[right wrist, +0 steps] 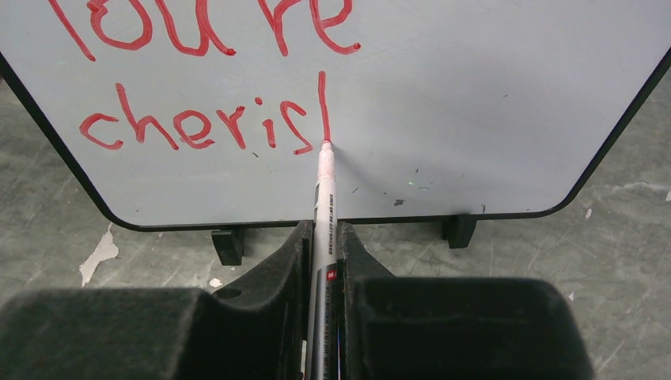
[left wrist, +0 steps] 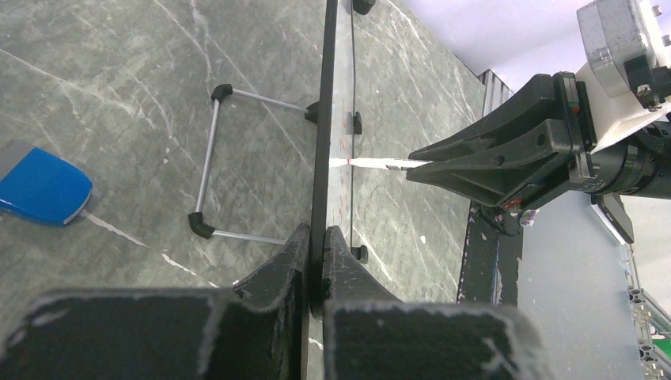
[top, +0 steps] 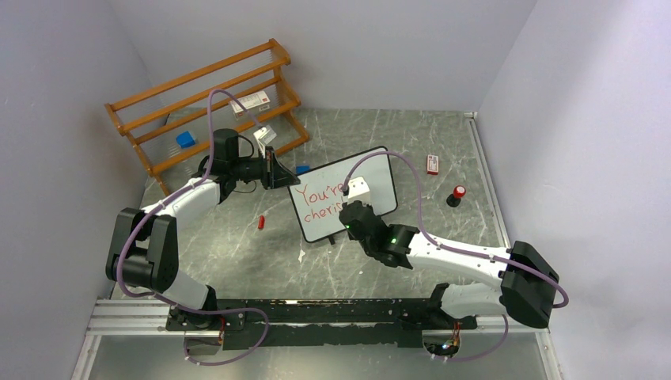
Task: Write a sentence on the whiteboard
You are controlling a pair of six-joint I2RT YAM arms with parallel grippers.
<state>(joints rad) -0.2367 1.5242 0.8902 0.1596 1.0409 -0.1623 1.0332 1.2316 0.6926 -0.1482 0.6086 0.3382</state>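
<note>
The whiteboard [top: 378, 176] stands propped up mid-table, a white board in a thin black frame. My left gripper [top: 273, 169] is shut on its left edge; in the left wrist view the frame [left wrist: 323, 119] runs edge-on between the jaws [left wrist: 318, 234]. The sentence [right wrist: 206, 127] is red lettering: "You're" above "cheris" and one fresh upright stroke. From the front, my right gripper [right wrist: 320, 231] is shut on a white marker [right wrist: 325, 190]. The marker's red tip touches the board at the foot of that stroke. The same lettering [top: 316, 202] shows small in the top view, partly behind my right gripper [top: 350, 212].
A wooden rack [top: 206, 103] stands at the back left with a blue item [top: 186, 139] under it. A red cap [top: 260, 222] lies left of the board. A small red-and-white box [top: 432, 164] and a red-topped black piece [top: 456, 195] sit right. A blue pad [left wrist: 39, 186] lies behind the board.
</note>
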